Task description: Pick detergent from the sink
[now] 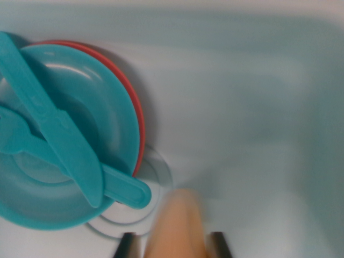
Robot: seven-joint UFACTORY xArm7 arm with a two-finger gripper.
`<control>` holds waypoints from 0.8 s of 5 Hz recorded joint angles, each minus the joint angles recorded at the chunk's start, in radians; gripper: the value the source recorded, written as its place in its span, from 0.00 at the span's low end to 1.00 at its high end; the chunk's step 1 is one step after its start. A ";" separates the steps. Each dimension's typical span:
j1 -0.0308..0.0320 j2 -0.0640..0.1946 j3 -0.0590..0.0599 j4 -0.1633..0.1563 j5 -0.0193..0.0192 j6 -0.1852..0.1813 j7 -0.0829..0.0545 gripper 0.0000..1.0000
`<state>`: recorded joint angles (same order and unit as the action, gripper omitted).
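The wrist camera is looking straight down into a pale, whitish sink, and the picture is blurring somewhat throughout.

At the bottom edge, the hand is showing as two dark fingertips, one on each side of an orange, rounded shape — the detergent bottle, as far as the blur allows. The bottle is sitting between the two tips and filling the gap between them, so the hand is appearing clenched on it, though the contact itself is too smeared to confirm sharply. The bottle's far end is pointing up the frame, ending just beside a faint circular outline in the sink floor that is looking like the drain.

On the wrist view's left, a turquoise bowl is lying on top of a red plate, of which only a thin crescent of rim is showing along the bowl's right side. Across the bowl two turquoise plastic utensils are crossing one another: a knife is running diagonally from the upper left down toward the bowl's lower right, and under it a second handle — a spoon or fork, I cannot tell which — is sticking out past the bowl's rim over the drain ring.

The bottle is sitting near the bowl's lower right edge but apart from it.
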<state>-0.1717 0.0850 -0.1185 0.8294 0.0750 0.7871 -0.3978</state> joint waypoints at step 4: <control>0.0001 -0.005 0.000 0.013 -0.0011 0.018 0.001 1.00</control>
<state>-0.1716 0.0802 -0.1185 0.8427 0.0739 0.8051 -0.3965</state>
